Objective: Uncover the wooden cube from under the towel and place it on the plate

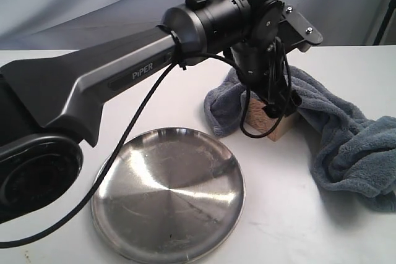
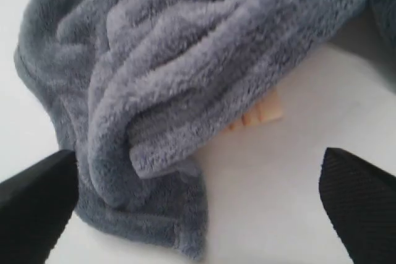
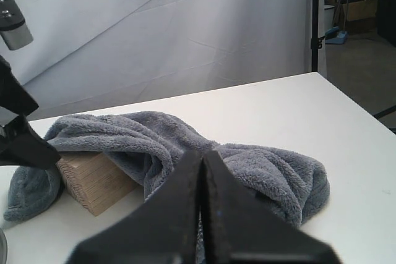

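The blue-grey towel (image 1: 346, 134) lies bunched on the white table, still draped over the top and back of the wooden cube (image 1: 276, 129). One corner and a side of the cube show beside the plate (image 1: 167, 193). My left arm reaches across and hangs right over the cube. In the left wrist view my left gripper (image 2: 199, 213) is open wide above the towel (image 2: 173, 60), holding nothing, and a sliver of cube (image 2: 263, 114) peeks out under a fold. My right gripper (image 3: 203, 156) is shut and empty, back from the towel (image 3: 260, 168) and the cube (image 3: 93, 180).
The white table (image 1: 291, 227) has bare surface in front of and to the right of the plate. A grey cloth backdrop (image 1: 93, 4) hangs behind. The left arm's cable (image 1: 133, 134) loops over the plate's left side. The table's right edge (image 3: 356, 112) is near the towel.
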`<state>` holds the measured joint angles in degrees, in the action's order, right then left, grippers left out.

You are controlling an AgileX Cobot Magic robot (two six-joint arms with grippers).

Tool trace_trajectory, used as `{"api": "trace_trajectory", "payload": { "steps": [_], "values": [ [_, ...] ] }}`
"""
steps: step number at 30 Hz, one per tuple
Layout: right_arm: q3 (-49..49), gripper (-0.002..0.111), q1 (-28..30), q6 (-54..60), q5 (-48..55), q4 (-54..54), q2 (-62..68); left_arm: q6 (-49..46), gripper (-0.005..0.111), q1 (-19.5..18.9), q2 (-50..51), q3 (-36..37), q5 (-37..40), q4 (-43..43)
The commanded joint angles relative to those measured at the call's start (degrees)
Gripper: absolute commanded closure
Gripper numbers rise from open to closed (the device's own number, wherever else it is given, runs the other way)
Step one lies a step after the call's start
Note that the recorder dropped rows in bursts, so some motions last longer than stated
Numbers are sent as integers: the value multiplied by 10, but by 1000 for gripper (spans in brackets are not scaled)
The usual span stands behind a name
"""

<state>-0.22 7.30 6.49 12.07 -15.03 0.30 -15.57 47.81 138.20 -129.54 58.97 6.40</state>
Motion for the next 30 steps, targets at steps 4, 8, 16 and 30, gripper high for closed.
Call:
{"api": "trace_trajectory", "payload": {
  "steps": [4,8,16,30],
  "values": [
    [2,108,-1,4,0,-3,-3,-10,2,2,13,0,-50,-5],
    [2,108,-1,4,0,-3,-3,-10,2,2,28,0,-51,-1],
    [2,108,-1,4,0,-3,-3,-10,2,2,33,0,-84,6],
    [2,108,-1,4,0,-3,-3,-11,46,2,33,0,-82,6]
  ]
}}
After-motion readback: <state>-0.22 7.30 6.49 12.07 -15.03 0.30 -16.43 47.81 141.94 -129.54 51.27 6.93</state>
